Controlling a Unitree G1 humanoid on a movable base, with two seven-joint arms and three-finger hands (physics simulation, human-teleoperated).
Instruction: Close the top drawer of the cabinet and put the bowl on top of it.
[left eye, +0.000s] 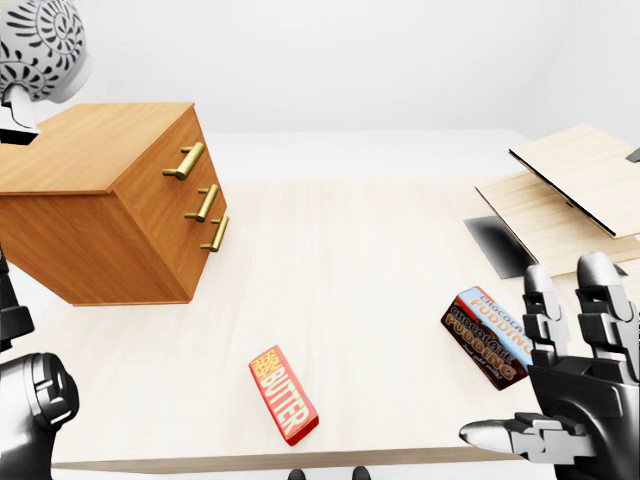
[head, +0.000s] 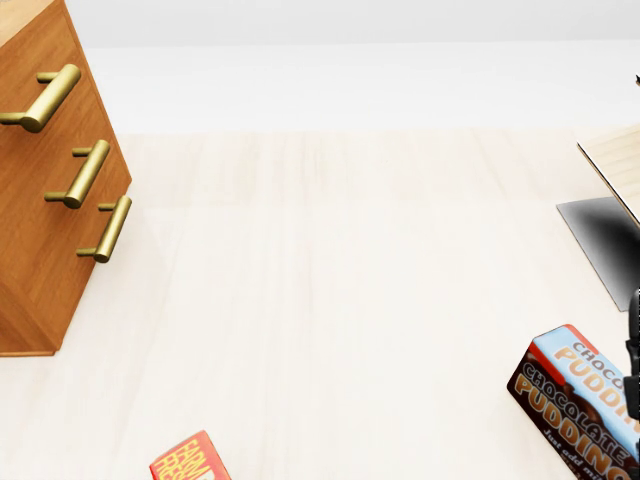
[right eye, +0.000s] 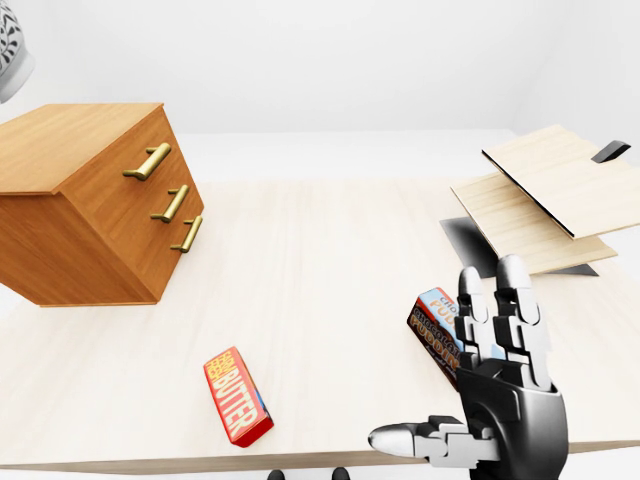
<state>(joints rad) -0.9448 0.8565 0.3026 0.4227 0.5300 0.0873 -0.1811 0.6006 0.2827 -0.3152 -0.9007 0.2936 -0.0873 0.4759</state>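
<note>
Left-eye view: cabinet (left eye: 110, 190) sits at the left on the table (left eye: 350, 260). All three drawer faces look flush and the top handle (left eye: 185, 160) lines up with the two under it, so the drawer reads as closed. The bowl (left eye: 45, 45), white with a dark pattern, is up in the top left corner, above the cabinet's far-left edge and not resting on it. The left arm (left eye: 30, 400) shows at the lower left, but the fingers are hidden, so grip on the bowl can't be told. The right hand (left eye: 575, 370) is at the lower right with fingers spread, holding nothing, just beside the pudding box (left eye: 480, 335). A butter box (left eye: 284, 395) lies low centre.

Head view: the cabinet front, bare table and the pudding box show. No bowl here.

Right-eye view: the right hand's splayed fingers show clearest here, and only a sliver of the bowl at the top left.

Step looks like placing the bowl. Best to carry it rightward over the middle of the cabinet top, keep it level, lower until the base sits flat, then let go. Stay off the edge above the handles.
</note>
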